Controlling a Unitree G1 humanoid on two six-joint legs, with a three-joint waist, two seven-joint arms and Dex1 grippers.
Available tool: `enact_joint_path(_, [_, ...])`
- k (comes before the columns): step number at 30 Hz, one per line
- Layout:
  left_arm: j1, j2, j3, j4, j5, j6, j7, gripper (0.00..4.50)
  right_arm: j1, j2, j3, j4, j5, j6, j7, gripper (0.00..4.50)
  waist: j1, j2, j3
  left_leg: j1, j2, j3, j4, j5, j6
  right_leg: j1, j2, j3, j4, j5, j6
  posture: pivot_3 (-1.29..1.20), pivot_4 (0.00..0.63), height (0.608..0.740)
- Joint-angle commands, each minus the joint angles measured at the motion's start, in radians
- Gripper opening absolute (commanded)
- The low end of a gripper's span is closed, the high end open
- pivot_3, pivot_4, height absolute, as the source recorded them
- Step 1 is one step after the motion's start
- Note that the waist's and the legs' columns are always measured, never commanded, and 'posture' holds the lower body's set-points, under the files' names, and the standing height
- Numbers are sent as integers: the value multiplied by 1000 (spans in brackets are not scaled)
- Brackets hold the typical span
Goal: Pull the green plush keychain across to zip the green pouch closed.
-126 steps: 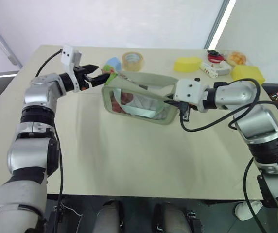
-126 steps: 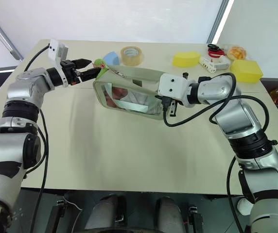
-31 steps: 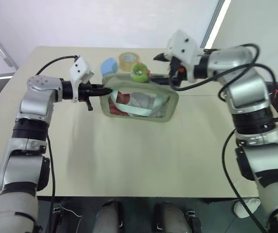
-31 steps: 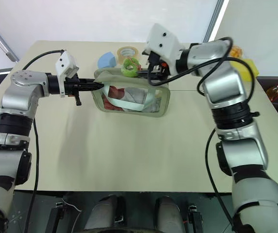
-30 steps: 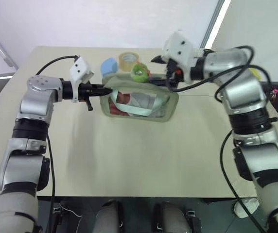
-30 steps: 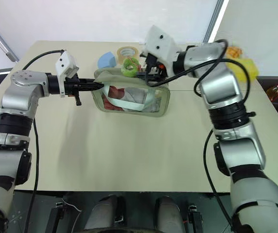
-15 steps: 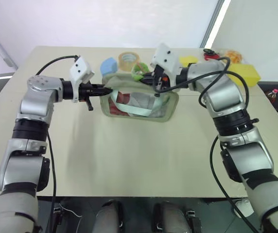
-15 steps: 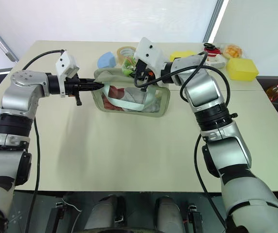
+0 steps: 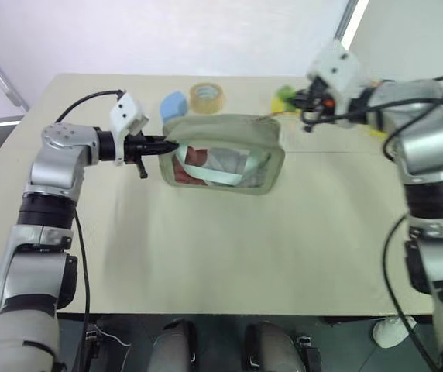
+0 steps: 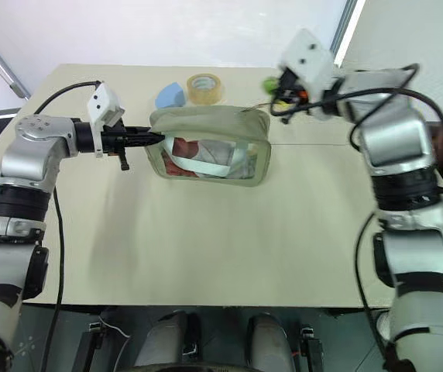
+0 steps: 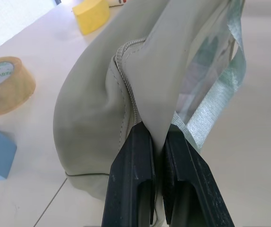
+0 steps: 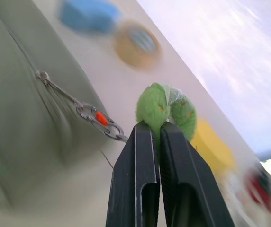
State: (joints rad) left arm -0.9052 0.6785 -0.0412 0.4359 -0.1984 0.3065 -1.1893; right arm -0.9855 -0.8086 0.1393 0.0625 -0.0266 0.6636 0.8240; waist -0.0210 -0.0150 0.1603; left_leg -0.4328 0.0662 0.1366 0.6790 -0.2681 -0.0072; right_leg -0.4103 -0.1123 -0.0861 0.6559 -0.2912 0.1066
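The pale green pouch (image 9: 221,151) stands upright on the table, its clear window showing red and white contents and a light strap. My left gripper (image 9: 166,145) is shut on the fabric at the pouch's left end, its fingers (image 11: 135,156) clamped beside the zipper's start. The green plush keychain (image 12: 166,108) is pinched in my shut right gripper (image 12: 154,128), just past the pouch's upper right corner. A thin metal chain (image 12: 97,118) runs taut from the keychain (image 9: 286,94) back to the pouch top. The pouch's top edge looks drawn together along its length.
A tape roll (image 9: 207,96) and a blue block (image 9: 175,103) lie behind the pouch. A yellow sponge block (image 11: 93,10) sits further back right. The table's front (image 9: 206,256) is bare tan surface.
My right gripper closed on the keychain over the pouch's middle and swept right with it past the pouch's right end. The pouch top went from gaping to drawn shut. The left arm held still.
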Motion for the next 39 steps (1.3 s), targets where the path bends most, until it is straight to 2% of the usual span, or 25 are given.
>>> enact_joint_path(1, [25, 19, 25, -42, -12, 29, 18, 0, 27, -41, -38, -55, -68, -13, -84, 18, -1, 0, 0, 1, 0, 1, 0, 0, 0, 0, 0, 0, 0, 0, 0, 0, 150, 740])
enact_joint_path(6, [45, 15, 29, -79, -27, 60, 44, 0, 148, -22, -33, -48, -125, -38, -195, 18, 9, 0, 0, 1, 0, 1, 0, 0, 0, 1, 0, 0, 0, 0, 0, 0, 150, 740])
enact_joint_path(10, [54, 11, 26, -99, -38, 77, 60, 0, 272, 115, 1, -52, -103, -29, -263, 18, 7, 0, 0, 1, 0, 0, 0, 0, 0, 2, 0, 0, -1, 0, 0, 0, 150, 740])
enact_joint_path(16, [60, 12, 27, -114, -42, 88, 68, 0, 352, 264, 39, 32, -99, -96, -314, 18, 5, 0, 0, 2, 0, 1, 0, 0, 0, 2, 0, 0, -1, 0, 0, 0, 150, 740])
enact_joint_path(22, [64, 10, 24, -126, -46, 93, 74, 0, 334, 266, 71, 139, -136, -206, -317, 18, 4, 0, 0, 2, 0, 0, 0, 0, 0, 2, 0, 0, -1, 0, 0, 0, 150, 740])
enact_joint_path(27, [61, 27, 27, -118, -43, 91, 80, 0, 307, 210, -25, 67, -53, -171, -230, 18, 5, 0, 0, 2, 0, 0, 0, 0, 0, 2, 0, 0, -1, 0, 0, 0, 150, 740])
enact_joint_path(30, [52, 66, 87, -121, -107, 171, 56, 1105, 314, 114, -164, -138, 152, 54, -56, 1022, 7, 1, 0, 2, 0, 0, -1, 0, 0, 2, 0, 0, -1, 0, 0, 0, 150, 740])
enact_joint_path(32, [66, 94, 124, -144, -145, 228, 56, 2024, 318, 71, -234, -260, 279, 208, 11, 1918, 5, 1, 1, 1, 0, 0, -1, 0, 0, 1, 0, 0, -1, 0, 0, 0, 150, 740])
enact_joint_path(36, [139, 166, 210, -232, -229, 350, 55, 4199, 296, 39, -317, -446, 448, 432, 22, 4131, 4, 1, 0, 2, 1, -1, -1, 0, 0, 2, 1, 0, -1, 0, 0, 0, 150, 740])
enact_joint_path(37, [150, 176, 228, -248, -245, 374, 62, 4486, 292, 37, -326, -472, 471, 463, 15, 4469, 6, 1, 0, 3, 1, -2, -1, 0, 0, 3, 1, 0, -1, 0, 0, 0, 150, 740])
enact_joint_path(39, [172, 202, 270, -285, -275, 435, 90, 4486, 278, 44, -336, -525, 512, 519, -13, 4469, 10, 1, 1, 3, 1, -2, -1, 0, 0, 3, 1, 0, -2, 0, 0, 0, 150, 740])
